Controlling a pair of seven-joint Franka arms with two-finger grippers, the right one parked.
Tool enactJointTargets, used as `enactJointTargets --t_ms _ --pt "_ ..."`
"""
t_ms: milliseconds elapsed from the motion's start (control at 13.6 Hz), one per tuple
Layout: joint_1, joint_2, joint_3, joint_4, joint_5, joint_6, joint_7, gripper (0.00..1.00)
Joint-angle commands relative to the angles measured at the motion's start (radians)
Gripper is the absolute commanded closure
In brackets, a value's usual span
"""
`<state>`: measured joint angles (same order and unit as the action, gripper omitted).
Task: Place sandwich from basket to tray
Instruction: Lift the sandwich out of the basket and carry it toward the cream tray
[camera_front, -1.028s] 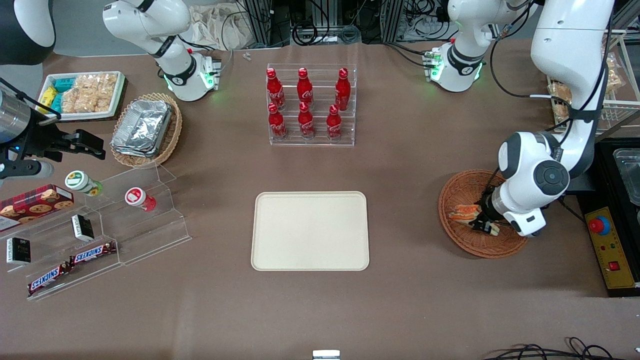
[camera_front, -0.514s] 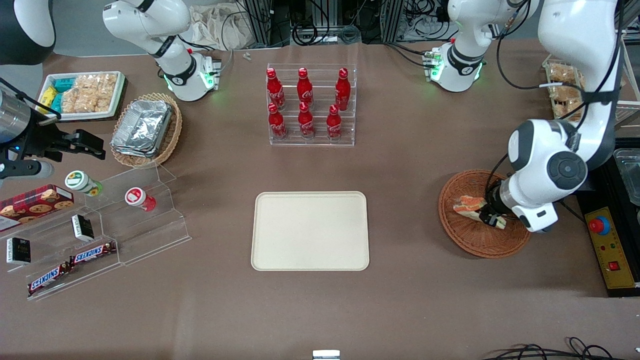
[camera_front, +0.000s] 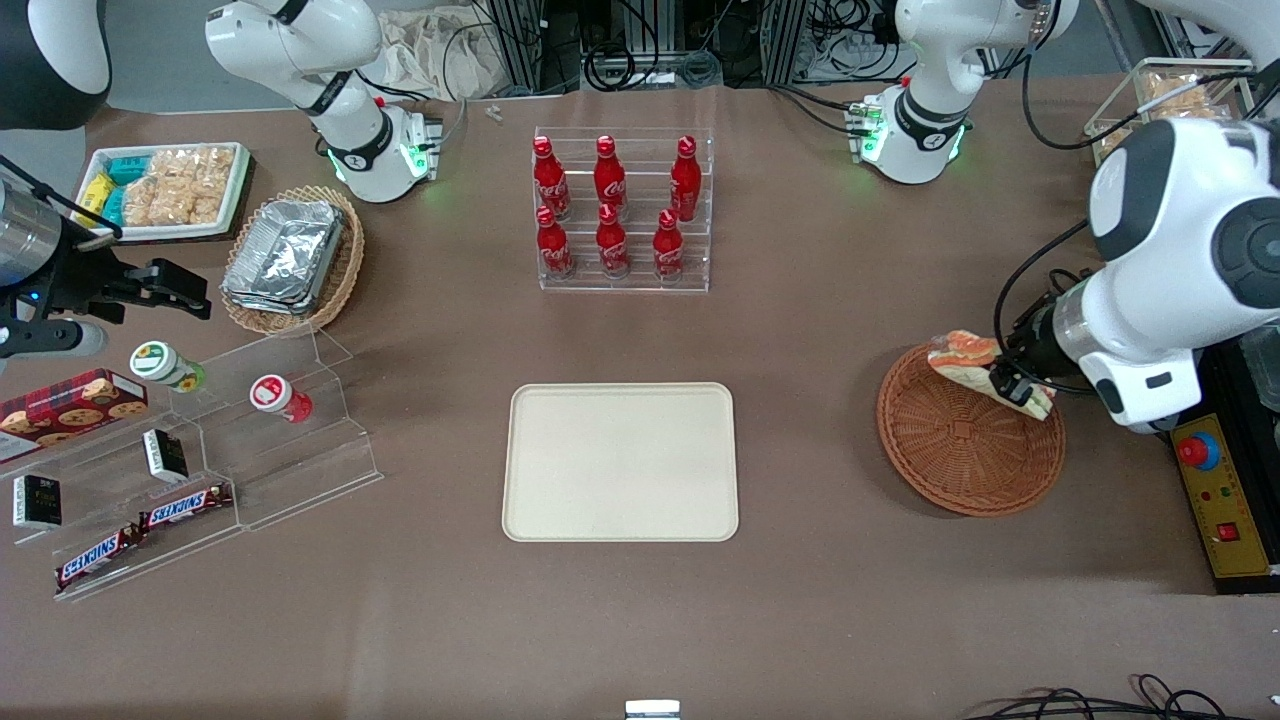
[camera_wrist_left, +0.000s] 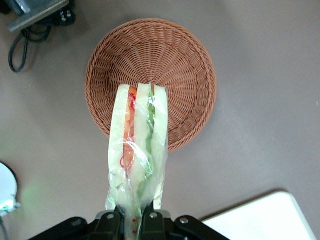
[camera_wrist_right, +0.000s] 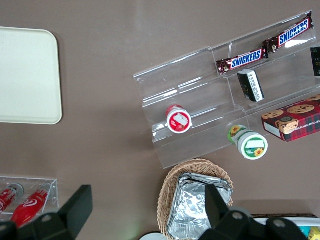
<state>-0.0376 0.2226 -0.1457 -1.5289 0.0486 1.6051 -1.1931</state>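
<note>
Front view: high, steeply downward over the whole table, facing both arm bases; left wrist view: straight down past the gripper (camera_wrist_left: 131, 220) onto the basket (camera_wrist_left: 190, 65); right wrist view: downward at the parked arm's end; all three share the tray (camera_front: 620, 500).

The sandwich (camera_front: 968, 358), a plastic-wrapped white-bread wedge with orange and green layers, hangs pinched in the gripper (camera_front: 1012, 385) above the basket (camera_front: 960, 445), a round reddish-brown wicker bowl at right. The cream tray (camera_front: 620, 462) lies flat at centre, well apart.
</note>
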Motion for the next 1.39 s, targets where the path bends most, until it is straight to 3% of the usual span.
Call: enactJointTargets --t_ms 0,294,440,734,954,1321 --pt "0.002 0.02 -0.02 0.053 -0.018 -0.04 0.143 1.0" --pt "-0.013 0.04 -0.063 0.053 -0.041 -0.034 0.372 1.0" --pt "-0.047 0.079 -0.092 0.053 -0.032 -0.007 0.4 1.0" --pt "-0.166 0.145 -0.101 0.047 -0.027 0.171 0.48 1.0" --pt "-0.266 0.253 -0.101 0.055 0.037 0.329 0.486 1.0" --pt "-0.321 0.377 -0.103 0.062 0.025 0.57 0.67 1.0"
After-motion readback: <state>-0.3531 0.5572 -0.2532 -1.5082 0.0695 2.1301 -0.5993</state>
